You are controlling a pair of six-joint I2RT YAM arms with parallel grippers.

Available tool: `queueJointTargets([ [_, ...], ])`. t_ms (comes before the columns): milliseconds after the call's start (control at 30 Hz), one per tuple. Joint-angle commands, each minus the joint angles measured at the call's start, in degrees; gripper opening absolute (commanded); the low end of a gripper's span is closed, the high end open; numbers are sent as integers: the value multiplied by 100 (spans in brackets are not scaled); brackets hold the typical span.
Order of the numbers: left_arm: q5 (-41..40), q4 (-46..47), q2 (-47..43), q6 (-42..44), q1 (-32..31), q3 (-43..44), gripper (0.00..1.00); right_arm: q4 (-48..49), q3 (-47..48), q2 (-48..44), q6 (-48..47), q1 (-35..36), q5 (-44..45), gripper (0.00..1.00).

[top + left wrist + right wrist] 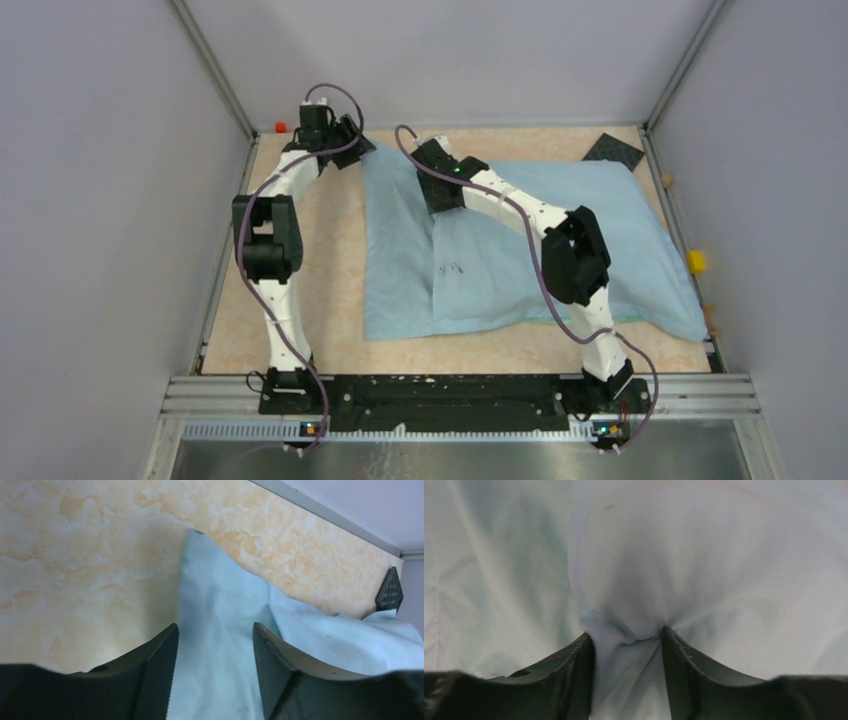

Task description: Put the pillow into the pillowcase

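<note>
The light-blue pillowcase (500, 270) lies spread on the table, flat on its left part and bulging on its right part. The pillow itself is hidden; no cream-white surface shows. My left gripper (350, 145) is at the case's far left corner. In the left wrist view it (215, 630) is open, with the blue fabric (220, 605) running loosely between its jaws. My right gripper (440, 195) presses down on the case near its far middle. In the right wrist view it (626, 635) is open, with a puckered bunch of the fabric (724, 555) between its jaws.
A black diamond-shaped plate (613, 151) lies at the far right corner and shows in the left wrist view (390, 591). A yellow block (696, 262) sits at the right rail, a small red thing (281, 127) at the far left. Grey walls enclose the table.
</note>
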Motion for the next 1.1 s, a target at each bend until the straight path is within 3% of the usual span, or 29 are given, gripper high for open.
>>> queueJointTargets([
  [0,-151,-206,-479,342,-57,-82,69,185,738,-99,89,-96,-944,55],
  [100,-352,-368,-1164,493,-59,-627,80,228,737,-446,196,-82,-1292,59],
  [200,9,-284,-1911,471,-169,-1456,80,401,324,-1133,431,-78,-1488,60],
  [333,475,14,-2635,222,-762,-2483,78,543,-445,-1992,699,-203,-1328,63],
  [433,559,275,-2878,-53,-1462,-3098,79,389,-1060,-2506,730,-407,-966,63],
  [633,301,459,-2714,-305,-2326,-3431,78,720,-3134,-3808,688,-1144,-782,64],
  [733,151,411,-2634,-324,-2513,-3464,68,889,-3815,-4141,656,-1463,-892,64],
  [967,53,563,-2875,-389,-2591,-3837,6,1077,-4425,-4336,563,-1514,-694,63],
  [1000,15,519,-2892,-351,-2592,-3825,0,1090,-4454,-4338,549,-1519,-630,63],
  [1067,-209,312,-2928,-286,-2586,-3764,0,1091,-4494,-4354,531,-1527,-516,63],
])
